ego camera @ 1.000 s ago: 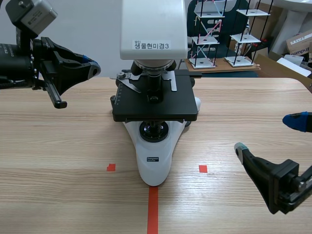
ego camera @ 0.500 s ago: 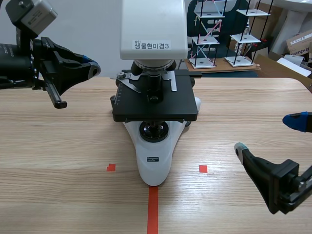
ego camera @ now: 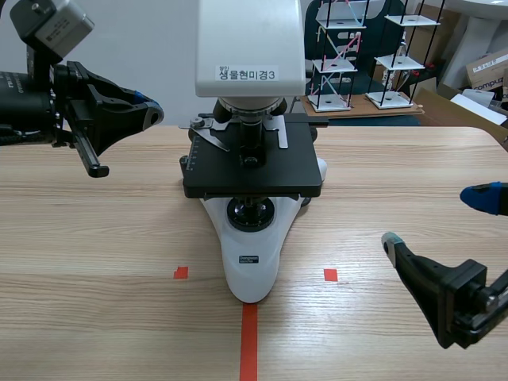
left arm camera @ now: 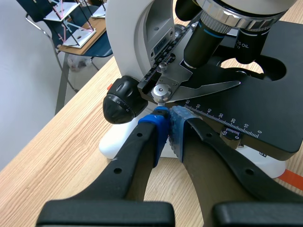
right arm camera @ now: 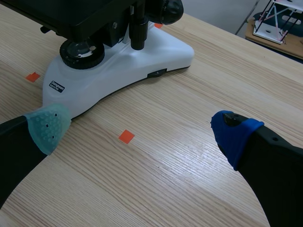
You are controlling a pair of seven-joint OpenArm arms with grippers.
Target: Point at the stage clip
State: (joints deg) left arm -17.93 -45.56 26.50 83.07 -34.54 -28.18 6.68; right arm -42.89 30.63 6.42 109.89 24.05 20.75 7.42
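Stage clip (ego camera: 209, 136) below label (ego camera: 248, 74), seemingly "생물현미경3"

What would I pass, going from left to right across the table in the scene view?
Left black two-fingered gripper, shut → white microscope with black stage → right black two-fingered gripper, open.

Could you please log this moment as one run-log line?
task: point at stage clip | left gripper: shut, aimed at clip pivot | right gripper: open, beside microscope base
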